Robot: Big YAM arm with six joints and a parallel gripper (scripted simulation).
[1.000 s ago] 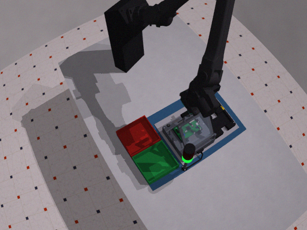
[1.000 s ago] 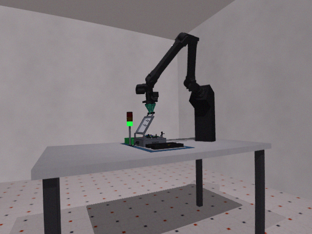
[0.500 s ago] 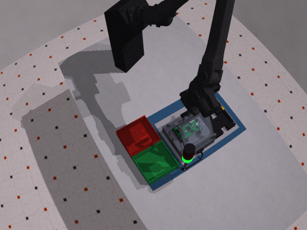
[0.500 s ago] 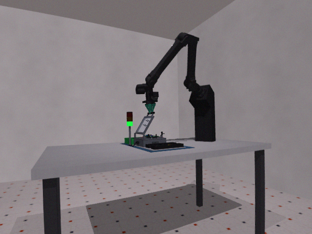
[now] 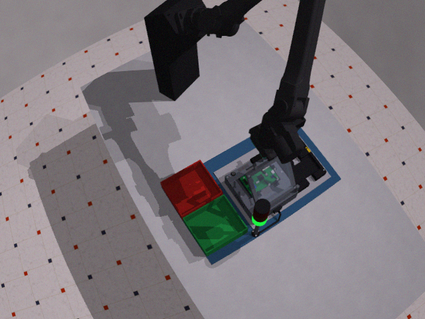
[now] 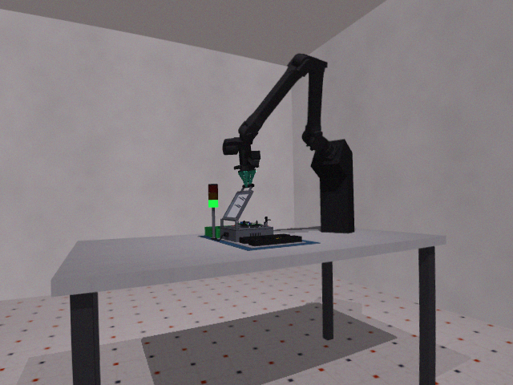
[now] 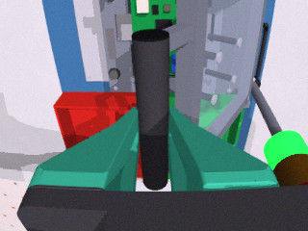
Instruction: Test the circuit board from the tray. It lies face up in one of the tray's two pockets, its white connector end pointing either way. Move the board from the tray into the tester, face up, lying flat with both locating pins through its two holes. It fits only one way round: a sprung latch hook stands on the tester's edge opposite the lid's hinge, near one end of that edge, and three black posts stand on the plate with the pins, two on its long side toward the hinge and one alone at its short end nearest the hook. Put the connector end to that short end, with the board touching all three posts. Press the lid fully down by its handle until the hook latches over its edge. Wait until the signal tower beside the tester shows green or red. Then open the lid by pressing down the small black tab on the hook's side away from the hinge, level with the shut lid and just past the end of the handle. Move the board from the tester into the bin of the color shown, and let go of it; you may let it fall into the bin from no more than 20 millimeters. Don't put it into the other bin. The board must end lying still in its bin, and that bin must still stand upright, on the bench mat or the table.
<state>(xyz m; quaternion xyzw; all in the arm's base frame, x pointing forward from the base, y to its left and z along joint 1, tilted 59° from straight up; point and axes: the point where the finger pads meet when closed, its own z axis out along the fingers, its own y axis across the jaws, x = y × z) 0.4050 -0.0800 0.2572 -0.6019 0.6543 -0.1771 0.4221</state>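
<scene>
My gripper (image 7: pixel 153 116) is shut on the lid's black handle bar (image 7: pixel 153 103), holding the tester's clear lid (image 6: pixel 238 204) raised and tilted open; the gripper also shows in the side view (image 6: pixel 248 179). The green circuit board (image 7: pixel 153 2) lies face up on the tester's plate (image 5: pixel 262 185) below, its white connector at the end toward the top of the wrist view. The signal tower (image 5: pixel 260 212) beside the tester shows green (image 6: pixel 212 203). The lid partly covers the board in the overhead view (image 5: pixel 265 178).
The red bin (image 5: pixel 190 187) and the green bin (image 5: pixel 214 226) stand side by side on the blue mat next to the tester. The black tray (image 5: pixel 309 165) lies on the tester's other side, partly under the arm. The arm's base (image 6: pixel 333 186) stands at the table's back.
</scene>
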